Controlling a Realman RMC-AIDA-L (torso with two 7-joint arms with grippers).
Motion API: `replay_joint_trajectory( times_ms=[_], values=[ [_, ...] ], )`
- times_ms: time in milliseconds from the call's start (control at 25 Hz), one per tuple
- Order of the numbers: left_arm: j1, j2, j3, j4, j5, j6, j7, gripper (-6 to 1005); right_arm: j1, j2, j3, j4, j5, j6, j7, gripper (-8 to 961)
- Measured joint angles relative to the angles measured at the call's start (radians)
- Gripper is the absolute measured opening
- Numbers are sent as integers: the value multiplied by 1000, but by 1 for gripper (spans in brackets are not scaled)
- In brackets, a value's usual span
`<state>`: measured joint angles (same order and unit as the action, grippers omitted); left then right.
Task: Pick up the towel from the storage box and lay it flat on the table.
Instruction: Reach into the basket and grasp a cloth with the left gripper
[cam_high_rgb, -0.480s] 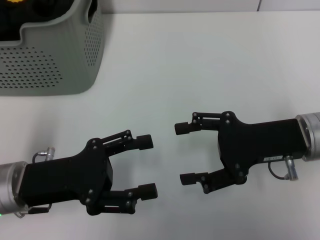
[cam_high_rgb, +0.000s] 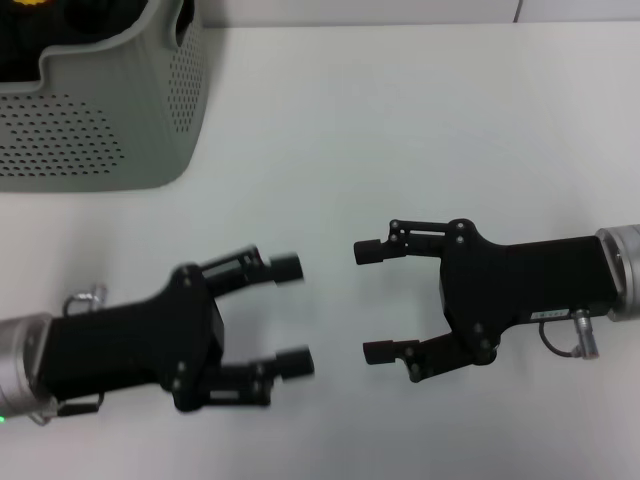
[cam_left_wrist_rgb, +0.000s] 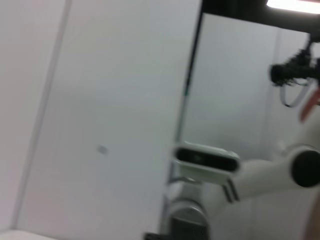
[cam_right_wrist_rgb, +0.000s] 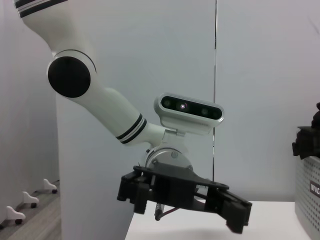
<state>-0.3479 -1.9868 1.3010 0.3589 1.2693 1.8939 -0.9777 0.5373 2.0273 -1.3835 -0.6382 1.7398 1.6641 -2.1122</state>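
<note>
The storage box, light grey with perforated sides, stands at the table's far left corner. Inside it lies the towel, dark with a small yellow patch, mostly cut off by the picture's edge. My left gripper hovers open and empty over the near left of the table, well in front of the box. Facing it, my right gripper is open and empty too. In the right wrist view the left gripper shows open above the tabletop, with the box's wall at the edge.
A wide stretch of bare white tabletop lies to the right of the box and beyond both grippers. The two grippers' fingertips face each other a short gap apart. The left wrist view shows only the right arm and room walls.
My left gripper has shifted slightly away from me, towards the box, still open. The right gripper has barely moved.
</note>
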Motion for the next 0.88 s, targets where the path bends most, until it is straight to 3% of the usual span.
replay_joint_trajectory(
  times_ms=[80, 320, 560, 680, 880],
  values=[
    [13, -10, -82, 2, -2, -10, 5, 875, -2, -1, 5, 3, 1, 0, 0, 868],
    [39, -60, -467, 12, -93, -12, -6, 875, -26, -3, 10, 5, 3, 1, -1, 868],
    [-10, -66, -712, 14, -153, -69, 11, 876, -44, -1, 11, 4, 3, 6, -3, 868],
    [-39, -72, -807, 22, -166, -161, 59, 876, -47, -1, 9, 3, 3, 7, -4, 868],
    [-66, -99, -841, 90, -173, -376, 199, 876, -46, -1, 6, -2, 3, 10, -5, 868]
  ],
)
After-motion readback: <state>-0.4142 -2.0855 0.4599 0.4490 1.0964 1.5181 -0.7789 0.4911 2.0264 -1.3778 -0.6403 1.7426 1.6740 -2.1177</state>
